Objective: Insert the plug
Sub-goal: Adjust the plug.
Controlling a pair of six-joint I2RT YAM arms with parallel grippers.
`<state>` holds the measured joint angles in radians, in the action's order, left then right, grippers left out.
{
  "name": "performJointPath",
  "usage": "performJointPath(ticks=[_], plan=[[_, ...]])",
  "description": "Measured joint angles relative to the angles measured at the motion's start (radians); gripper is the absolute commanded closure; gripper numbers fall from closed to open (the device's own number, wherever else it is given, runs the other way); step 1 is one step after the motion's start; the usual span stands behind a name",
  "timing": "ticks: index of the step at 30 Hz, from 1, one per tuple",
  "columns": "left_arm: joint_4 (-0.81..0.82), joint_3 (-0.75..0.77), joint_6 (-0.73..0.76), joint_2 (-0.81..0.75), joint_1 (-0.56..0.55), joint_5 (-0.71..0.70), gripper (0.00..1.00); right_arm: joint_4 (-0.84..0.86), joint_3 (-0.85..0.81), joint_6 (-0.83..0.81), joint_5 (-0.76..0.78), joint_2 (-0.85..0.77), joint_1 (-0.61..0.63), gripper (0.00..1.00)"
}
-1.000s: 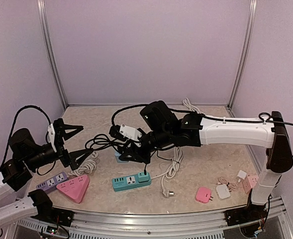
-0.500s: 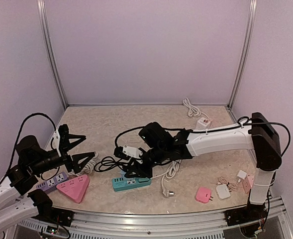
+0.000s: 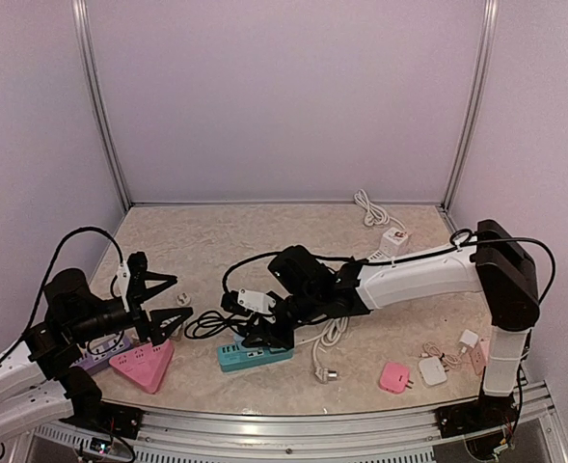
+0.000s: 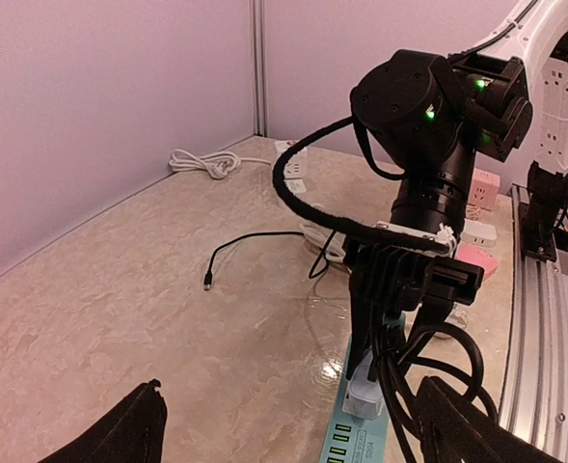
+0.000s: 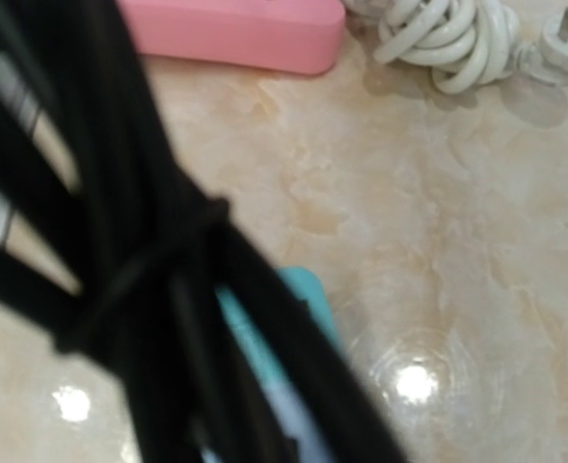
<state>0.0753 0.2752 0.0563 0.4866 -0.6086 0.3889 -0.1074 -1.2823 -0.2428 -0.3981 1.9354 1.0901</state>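
Observation:
A pale plug [image 4: 362,394] with a bundle of black cable [image 3: 206,323] stands upright on the teal power strip [image 3: 250,355], near its left end. My right gripper [image 3: 267,333] points down over it, its black fingers [image 4: 360,317] shut on the plug's sides. In the right wrist view, blurred black cable covers much of the left half of the picture, and only a bit of the teal strip [image 5: 308,299] shows. My left gripper [image 3: 179,299] hangs open to the left of the strip, facing it, with nothing between its fingers [image 4: 129,429].
A pink triangular strip [image 3: 144,365] and a purple strip [image 3: 98,355] lie at the front left. A white coiled cable [image 3: 334,328] lies right of the teal strip. Pink [image 3: 394,376] and white [image 3: 433,370] adapters sit at the front right. A thin loose black lead [image 4: 235,246] lies further back.
My right gripper came forward and down with the plug, onto the teal strip. My left gripper swung right and lower, toward the strip, and narrowed slightly.

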Motion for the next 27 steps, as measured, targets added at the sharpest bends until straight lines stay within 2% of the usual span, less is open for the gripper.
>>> performJointPath(ticks=[8, 15, 21, 27], plan=[[0.021, -0.003, 0.003, 0.005, -0.005, 0.000, 0.14, -0.040, -0.035, -0.043, 0.044, 0.027, 0.021, 1.00], [0.021, -0.008, 0.029, 0.003, -0.032, 0.006, 0.19, -0.065, -0.069, -0.006, 0.034, 0.021, 0.033, 1.00], [0.006, -0.007, 0.080, -0.018, -0.074, 0.042, 0.22, -0.067, -0.068, 0.032, 0.047, -0.070, 0.033, 1.00], [-0.035, 0.018, 0.157, 0.006, -0.154, 0.090, 0.19, -0.061, -0.056, 0.074, 0.053, -0.178, 0.033, 1.00]])
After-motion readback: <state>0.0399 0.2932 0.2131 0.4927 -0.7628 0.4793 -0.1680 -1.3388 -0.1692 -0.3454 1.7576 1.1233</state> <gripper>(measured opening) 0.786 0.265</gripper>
